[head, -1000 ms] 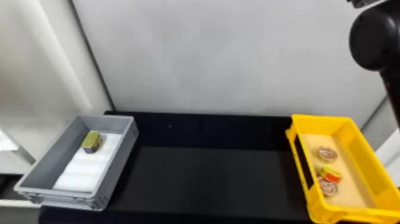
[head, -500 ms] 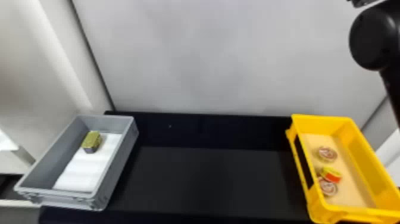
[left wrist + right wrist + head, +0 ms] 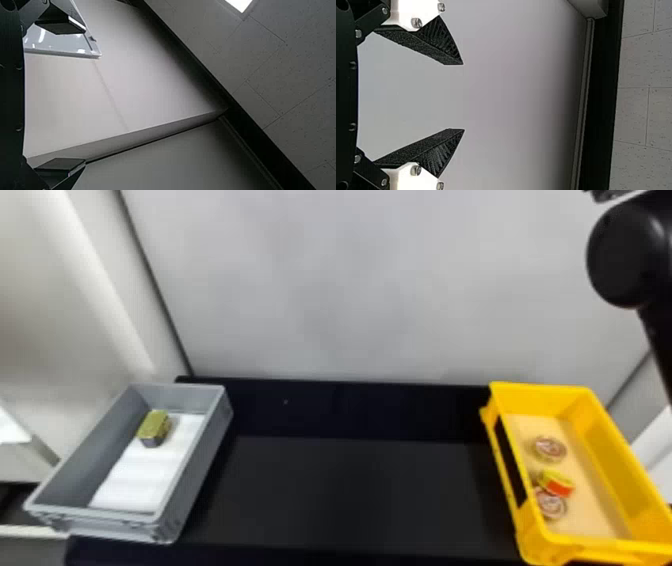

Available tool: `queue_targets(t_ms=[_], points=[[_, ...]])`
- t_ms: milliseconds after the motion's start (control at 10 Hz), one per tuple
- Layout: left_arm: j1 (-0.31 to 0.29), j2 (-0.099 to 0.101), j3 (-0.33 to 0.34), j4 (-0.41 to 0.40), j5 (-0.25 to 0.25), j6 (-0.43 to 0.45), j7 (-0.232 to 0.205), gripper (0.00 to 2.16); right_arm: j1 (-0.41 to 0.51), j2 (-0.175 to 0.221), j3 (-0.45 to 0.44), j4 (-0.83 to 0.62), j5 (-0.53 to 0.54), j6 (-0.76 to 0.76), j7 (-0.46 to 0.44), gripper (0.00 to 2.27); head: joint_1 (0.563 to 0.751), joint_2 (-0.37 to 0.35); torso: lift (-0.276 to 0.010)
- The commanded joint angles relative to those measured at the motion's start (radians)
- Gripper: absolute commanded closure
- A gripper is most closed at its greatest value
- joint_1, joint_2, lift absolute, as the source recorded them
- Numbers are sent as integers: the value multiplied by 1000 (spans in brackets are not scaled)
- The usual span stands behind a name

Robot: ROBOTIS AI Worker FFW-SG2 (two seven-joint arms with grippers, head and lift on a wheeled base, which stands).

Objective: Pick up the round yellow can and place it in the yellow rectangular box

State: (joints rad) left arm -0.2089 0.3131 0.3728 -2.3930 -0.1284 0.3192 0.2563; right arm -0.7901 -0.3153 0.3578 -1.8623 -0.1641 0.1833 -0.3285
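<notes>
The round yellow can (image 3: 556,482), judged by its yellow and red wrap, sits tilted inside the yellow rectangular box (image 3: 540,391), apparently propped on a round tin (image 3: 550,505). A second round tin (image 3: 550,448) lies flat in the box. Well left of the box, a grey bin (image 3: 199,450) holds a blocky yellow-topped tin (image 3: 154,426), presumably sorted separately. Left gripper (image 3: 82,95) and right gripper (image 3: 463,97) are released, empty and away from the box, likely because placement is complete.
</notes>
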Motion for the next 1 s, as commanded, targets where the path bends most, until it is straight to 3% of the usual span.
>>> queue_targets(t_ms=[0,900], points=[[0,0,0,0,0,0,0,105,0,1,1,0,0,-1,0,220,694,54,0],[-3,0,-1,0,1,0,0,105,-1,1,3,0,0,-8,0,217,694,54,0]])
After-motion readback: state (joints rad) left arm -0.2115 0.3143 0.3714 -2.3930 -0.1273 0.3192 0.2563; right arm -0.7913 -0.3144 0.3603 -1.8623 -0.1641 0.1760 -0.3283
